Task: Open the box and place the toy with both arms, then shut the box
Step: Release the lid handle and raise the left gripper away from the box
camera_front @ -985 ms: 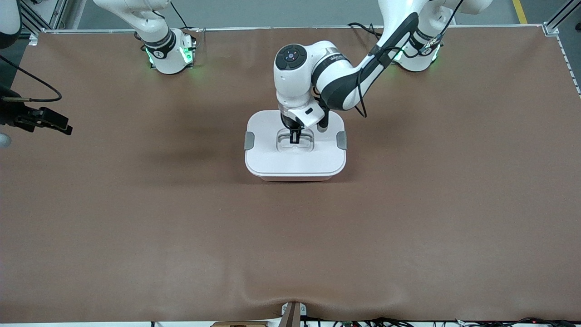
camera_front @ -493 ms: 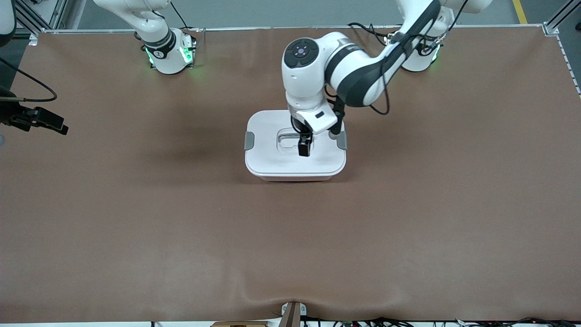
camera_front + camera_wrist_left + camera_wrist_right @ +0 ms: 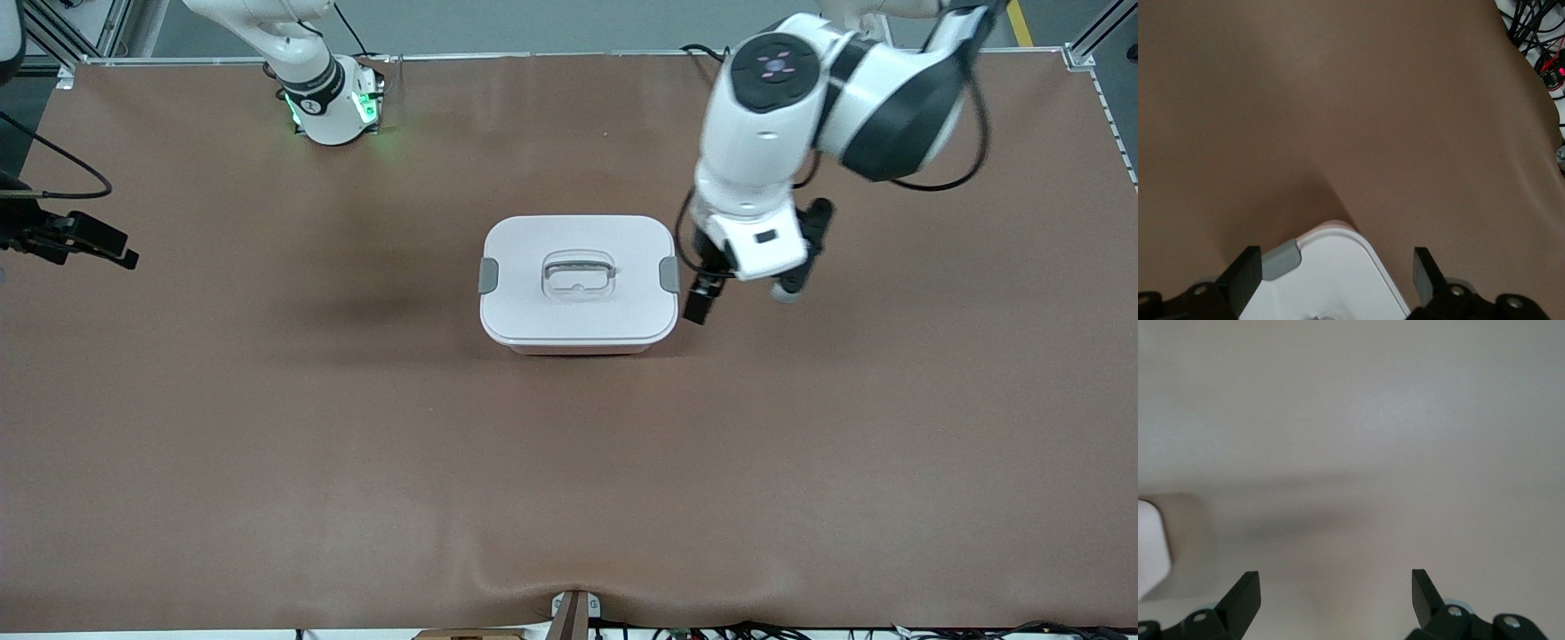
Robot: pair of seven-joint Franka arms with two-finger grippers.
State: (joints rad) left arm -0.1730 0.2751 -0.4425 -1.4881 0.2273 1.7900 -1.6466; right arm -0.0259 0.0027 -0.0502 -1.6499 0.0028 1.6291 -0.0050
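Box (image 3: 578, 283) sits shut in the middle of the table (image 3: 356, 462), white lid (image 3: 533, 307) seated flat, grey clips (image 3: 488, 275) down at both ends and the clear recessed handle (image 3: 578, 272) bare. And up in the air is the left gripper (image 3: 702, 300), hanging over the table just off the box's end toward the left arm's base, beside the grey clip (image 3: 669, 274) there. Its wrist view has the two fingers (image 3: 1245, 277) spread wide with nothing between them, and under them a rounded lid corner (image 3: 1338, 267) with that grey clip (image 3: 1281, 259) peeking out. Over at the right arm's end of the table the right gripper (image 3: 89, 238) hovers at the table's edge, well apart from the box; the right arm waits. Its fingers (image 3: 1245, 597) are parted wide too and carry nothing, with only a pale surface under them. No sight of the toy in any view.
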